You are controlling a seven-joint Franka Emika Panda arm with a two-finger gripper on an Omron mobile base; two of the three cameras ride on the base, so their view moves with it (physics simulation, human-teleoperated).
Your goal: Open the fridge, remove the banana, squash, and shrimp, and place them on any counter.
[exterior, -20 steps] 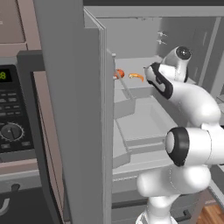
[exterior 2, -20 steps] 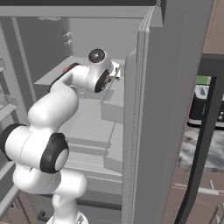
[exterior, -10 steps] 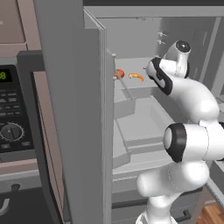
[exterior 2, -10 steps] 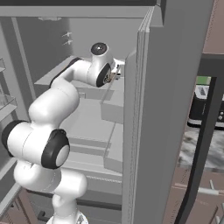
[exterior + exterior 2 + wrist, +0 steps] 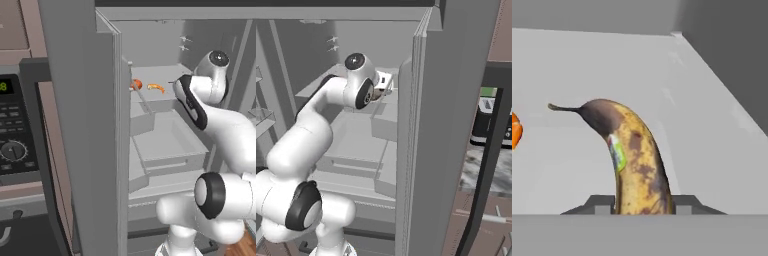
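Hand view: pincer (image 5: 643, 210) closed on the brown-spotted curved yellow banana (image 5: 632, 160), fingertips at both sides of its lower end, stem pointing away over the pale fridge shelf (image 5: 712, 140). Orange shrimp (image 5: 155, 88) lies well apart. Best to lift straight, keep squeeze steady, back out clear of the open grey fridge door (image 5: 85, 125).

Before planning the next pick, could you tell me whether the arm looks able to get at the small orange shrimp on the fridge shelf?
Probably not yet: the gripper is shut on the brown-spotted yellow banana. The shrimp itself lies unobstructed on the open shelf.
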